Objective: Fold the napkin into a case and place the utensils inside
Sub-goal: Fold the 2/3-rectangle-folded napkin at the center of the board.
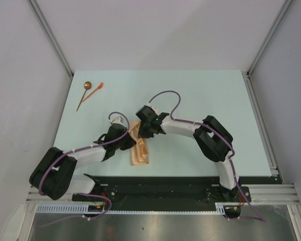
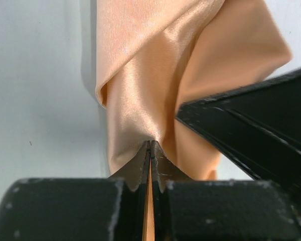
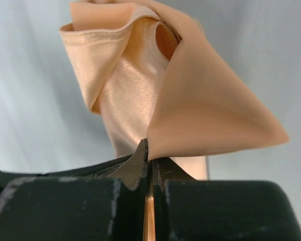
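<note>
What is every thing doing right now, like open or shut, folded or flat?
napkin: bunched in loose folds, pinched by both grippers.
left gripper: shut on the napkin.
right gripper: shut on the napkin.
spoon: lying flat, away from the napkin.
fork: lying flat beside the spoon.

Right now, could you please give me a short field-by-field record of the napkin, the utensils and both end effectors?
napkin: bunched and partly folded, on the table between the two arms
left end effector: shut on a fold of the napkin
right end effector: shut on an edge of the napkin
spoon: far left corner of the table, well apart from the napkin
fork-like piece: beside the spoon
progress: fold unfinished, utensils not yet inside
</note>
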